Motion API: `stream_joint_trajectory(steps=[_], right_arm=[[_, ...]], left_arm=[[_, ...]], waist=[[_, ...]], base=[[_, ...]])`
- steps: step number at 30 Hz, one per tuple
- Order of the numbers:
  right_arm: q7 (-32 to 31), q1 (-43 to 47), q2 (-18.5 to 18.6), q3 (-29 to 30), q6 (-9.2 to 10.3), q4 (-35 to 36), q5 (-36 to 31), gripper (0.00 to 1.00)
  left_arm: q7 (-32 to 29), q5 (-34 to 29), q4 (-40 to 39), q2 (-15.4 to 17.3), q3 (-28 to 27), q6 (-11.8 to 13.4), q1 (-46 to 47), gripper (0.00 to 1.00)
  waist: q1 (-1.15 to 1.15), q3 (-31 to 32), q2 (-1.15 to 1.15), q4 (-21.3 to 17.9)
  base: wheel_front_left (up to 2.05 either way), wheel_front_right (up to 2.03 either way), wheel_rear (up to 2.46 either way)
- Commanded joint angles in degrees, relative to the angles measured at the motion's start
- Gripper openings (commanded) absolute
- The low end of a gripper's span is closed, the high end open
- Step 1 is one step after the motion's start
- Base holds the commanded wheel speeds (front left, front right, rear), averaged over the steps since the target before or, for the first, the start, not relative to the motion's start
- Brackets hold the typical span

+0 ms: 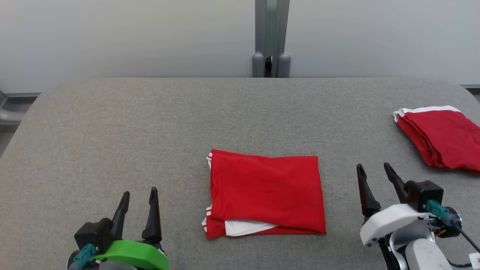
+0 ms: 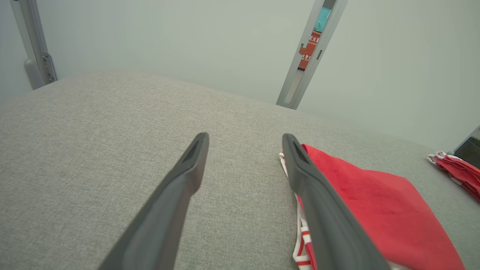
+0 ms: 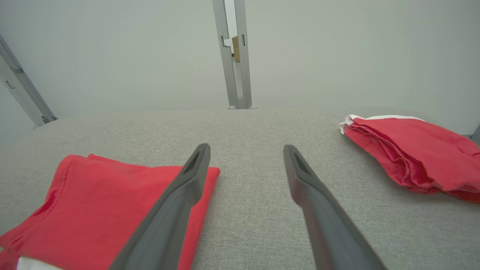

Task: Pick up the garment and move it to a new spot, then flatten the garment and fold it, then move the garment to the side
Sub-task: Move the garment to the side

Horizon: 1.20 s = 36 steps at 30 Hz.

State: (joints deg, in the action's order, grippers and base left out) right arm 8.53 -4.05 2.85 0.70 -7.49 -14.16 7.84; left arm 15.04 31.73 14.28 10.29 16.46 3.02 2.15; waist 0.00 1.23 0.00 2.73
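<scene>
While my left gripper [image 1: 140, 191] and right gripper [image 1: 372, 165] hang spread and empty, the folded red garment [image 1: 264, 193] lies between them near the table's [image 1: 112, 123] front edge; it looks soft, light and floppy, so I'd pinch through all layers at its side edges.

Folded garment [image 1: 264, 195], left claw [image 1: 140, 191], right claw [image 1: 373, 165], both spread
</scene>
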Motion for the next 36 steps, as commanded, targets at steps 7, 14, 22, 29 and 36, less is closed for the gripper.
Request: stream_joint_trajectory(steps=[7, 14, 22, 29, 36], right_arm=[[-8.49, -6.52, 0.11, 0.45, 0.01, -6.19, 1.25, 1.0], [-15.46, -9.61, 0.15, 1.57, 0.01, -14.9, 5.45, 1.0], [-16.77, -11.84, 0.14, 1.33, 0.01, -22.14, 7.87, 1.0], [-15.37, -13.87, -0.08, -1.43, 0.0, -26.11, 8.96, 0.0], [-12.55, -16.65, 0.26, -1.91, 0.06, -24.61, 6.97, 0.0]], left_arm=[[0.03, -0.42, 0.5, -0.42, 0.83, -0.65, 1.56, 1.0], [0.0, -0.63, 0.66, -0.48, 0.97, -0.79, 2.17, 1.0], [0.12, -0.81, 1.12, -0.9, 0.61, -1.18, 2.05, 1.0], [0.17, -1.4, 1.36, -1.1, 0.54, -1.41, 2.07, 1.0], [0.19, -1.99, 0.78, -0.57, 0.54, -1.36, 1.9, 1.0]], waist=[[0.0, -1.71, 0.0, 5.27], [0.0, -4.27, 0.0, 10.67], [0.0, -6.19, 0.0, 13.55], [0.0, -6.29, 0.0, 12.12], [0.0, -6.35, 0.0, 5.88]], base=[[0.0, 0.0, 0.0], [0.0, 0.0, 0.0], [0.0, 0.0, 0.0], [0.0, 0.0, 0.0], [0.0, 0.0, 0.0]])
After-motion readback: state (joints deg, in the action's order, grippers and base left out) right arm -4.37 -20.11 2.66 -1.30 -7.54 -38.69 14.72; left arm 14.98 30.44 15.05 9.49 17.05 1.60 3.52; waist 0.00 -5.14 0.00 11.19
